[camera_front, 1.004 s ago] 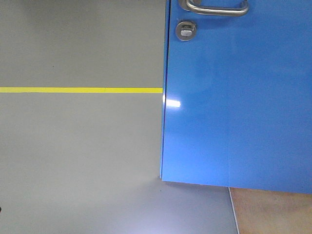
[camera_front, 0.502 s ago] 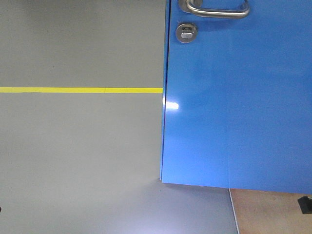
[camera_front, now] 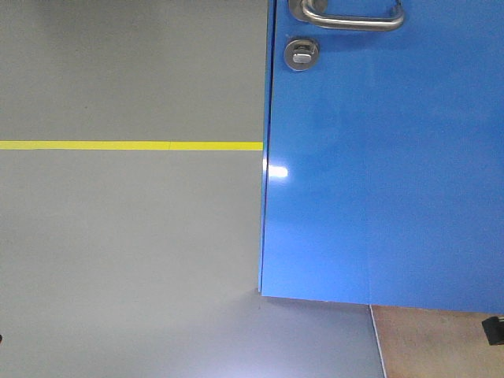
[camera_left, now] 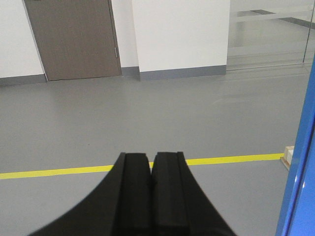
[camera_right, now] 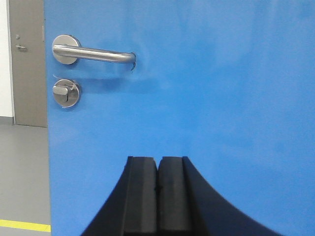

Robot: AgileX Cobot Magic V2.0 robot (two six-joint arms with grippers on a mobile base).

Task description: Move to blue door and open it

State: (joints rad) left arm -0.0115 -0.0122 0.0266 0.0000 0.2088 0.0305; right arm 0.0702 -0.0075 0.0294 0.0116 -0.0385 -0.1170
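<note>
The blue door (camera_front: 386, 173) fills the right half of the front view, with its silver lever handle (camera_front: 350, 16) at the top edge and the round thumb-turn lock (camera_front: 301, 53) below it. In the right wrist view the door (camera_right: 206, 88) faces me, handle (camera_right: 93, 53) and lock (camera_right: 66, 92) at upper left. My right gripper (camera_right: 157, 160) is shut and empty, pointing at the door panel below and right of the handle. My left gripper (camera_left: 150, 156) is shut and empty, pointing past the door's left edge (camera_left: 300, 162) over open floor.
A yellow floor line (camera_front: 130, 146) runs left of the door. Grey floor lies to the left. A brown door (camera_left: 74, 39) and white walls stand far behind. A pale box corner (camera_left: 288, 157) sits by the door's foot. A dark part (camera_front: 494, 329) shows at lower right.
The view has shifted very slightly. A dark part has come into the lower right corner of the front view. The door and handle stand as before.
</note>
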